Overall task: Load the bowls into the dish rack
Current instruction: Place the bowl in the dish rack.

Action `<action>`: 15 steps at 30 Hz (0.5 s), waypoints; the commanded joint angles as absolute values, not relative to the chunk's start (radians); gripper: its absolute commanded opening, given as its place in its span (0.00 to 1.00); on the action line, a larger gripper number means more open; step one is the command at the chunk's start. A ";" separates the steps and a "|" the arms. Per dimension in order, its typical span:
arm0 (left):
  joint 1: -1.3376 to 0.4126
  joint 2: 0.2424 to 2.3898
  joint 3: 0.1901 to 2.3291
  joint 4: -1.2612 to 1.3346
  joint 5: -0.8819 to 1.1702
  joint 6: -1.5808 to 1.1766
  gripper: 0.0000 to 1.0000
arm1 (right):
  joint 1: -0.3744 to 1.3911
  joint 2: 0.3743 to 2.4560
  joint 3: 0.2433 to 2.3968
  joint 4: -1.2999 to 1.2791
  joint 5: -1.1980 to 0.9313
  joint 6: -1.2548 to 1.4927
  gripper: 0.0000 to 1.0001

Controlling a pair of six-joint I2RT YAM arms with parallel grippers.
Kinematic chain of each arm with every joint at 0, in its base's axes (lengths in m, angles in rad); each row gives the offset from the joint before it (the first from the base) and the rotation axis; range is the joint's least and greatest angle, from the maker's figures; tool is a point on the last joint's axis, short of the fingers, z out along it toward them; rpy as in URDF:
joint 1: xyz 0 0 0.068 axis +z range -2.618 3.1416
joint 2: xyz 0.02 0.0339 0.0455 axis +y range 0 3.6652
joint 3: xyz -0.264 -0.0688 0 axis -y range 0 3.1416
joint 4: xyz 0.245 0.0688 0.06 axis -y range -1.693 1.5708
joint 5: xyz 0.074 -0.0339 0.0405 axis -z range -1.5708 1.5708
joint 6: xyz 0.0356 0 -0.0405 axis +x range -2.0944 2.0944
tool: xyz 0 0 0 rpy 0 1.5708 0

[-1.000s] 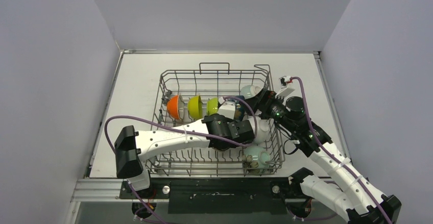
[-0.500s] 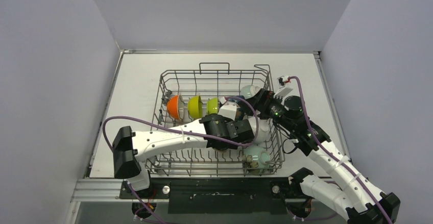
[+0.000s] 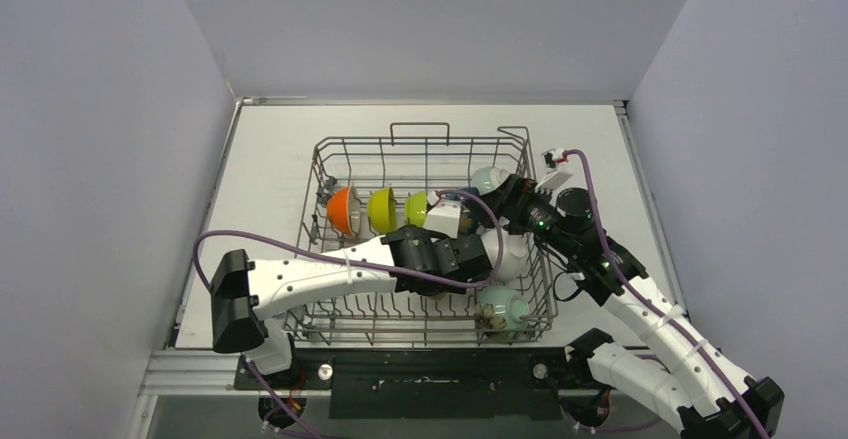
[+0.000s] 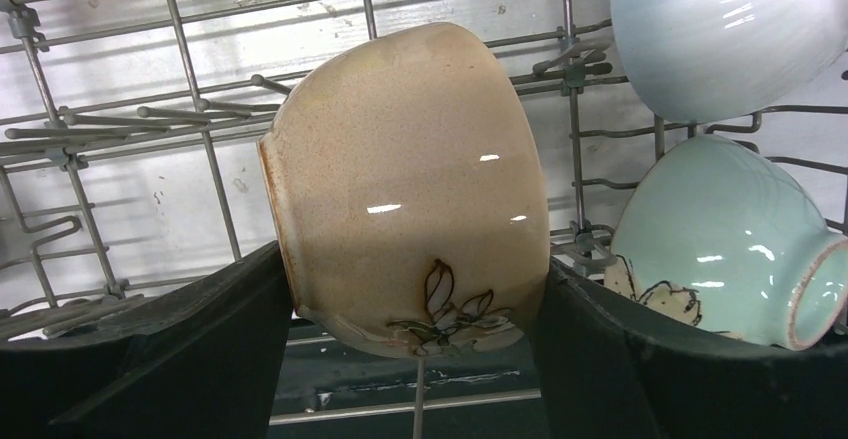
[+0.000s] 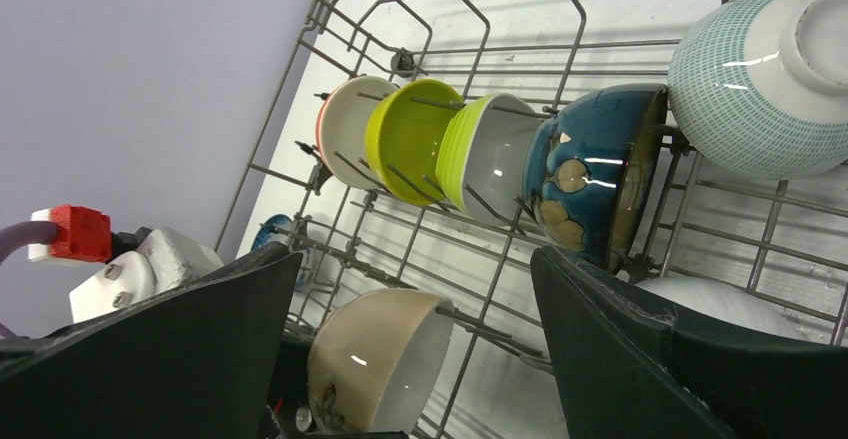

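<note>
**Dish rack** (image 3: 420,142): grey wire basket with upright tines and handle loops. It sits about mid-desk (image 3: 270,159), with its near side close to the desk's near edge.

**Row of four, standing on edge between tines.** The row runs from the rack's left side toward its right, each bowl just beside the next:
- orange bowl (image 3: 343,209)
- yellow bowl (image 3: 381,209)
- lime bowl (image 3: 417,207)
- dark blue bowl (image 5: 590,174), with pale leaf marks on its wall

**Teal-patterned bowl** (image 5: 750,89): fine grid pattern and a white foot. It lies tipped over toward the rack's far right corner, just beside the dark blue bowl.

**Beige bowl** (image 4: 410,209): speckled glaze with a dark flower drawing. It lies on its side among the tines in the rack's near half.

**Pale green bowl** (image 4: 715,244): flower drawing on the wall. It is tipped on its side at the rack's near right corner.

**White bowl** (image 4: 720,29): bluish-white. It sits by the rack's right side, above the pale green bowl in the left wrist view.

**Left end effector** (image 4: 412,259): reaches in from the rack's left. Its fingers (image 4: 150,359) stand one on each side of the beige bowl, close against its wall. Whether they pinch it or only flank it cannot be told.

**Right end effector** (image 5: 415,259): over the rack's right side, fingers spread wide with nothing held between them.
</note>
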State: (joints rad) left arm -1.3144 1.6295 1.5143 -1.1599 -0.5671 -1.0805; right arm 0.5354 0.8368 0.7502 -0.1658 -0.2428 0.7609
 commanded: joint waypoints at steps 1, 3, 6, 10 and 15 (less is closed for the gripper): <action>-1.319 1.618 1.470 -1.111 -0.509 -1.134 0.67 | 0.531 0.837 0.770 -0.108 -0.255 0.756 0.90; -1.317 1.619 1.445 -1.087 -0.489 -1.134 0.66 | 0.530 0.840 0.770 -0.107 -0.258 0.756 0.90; -1.311 1.619 1.400 -1.049 -0.460 -1.134 0.66 | 0.530 0.844 0.770 -0.106 -0.259 0.756 0.90; -1.300 1.599 1.344 -0.989 -0.429 -1.129 0.66 | 0.529 0.845 0.770 -0.104 -0.261 0.755 0.90; -1.266 1.531 1.235 -0.853 -0.344 -1.121 0.69 | 0.528 0.848 0.769 -0.100 -0.267 0.755 0.90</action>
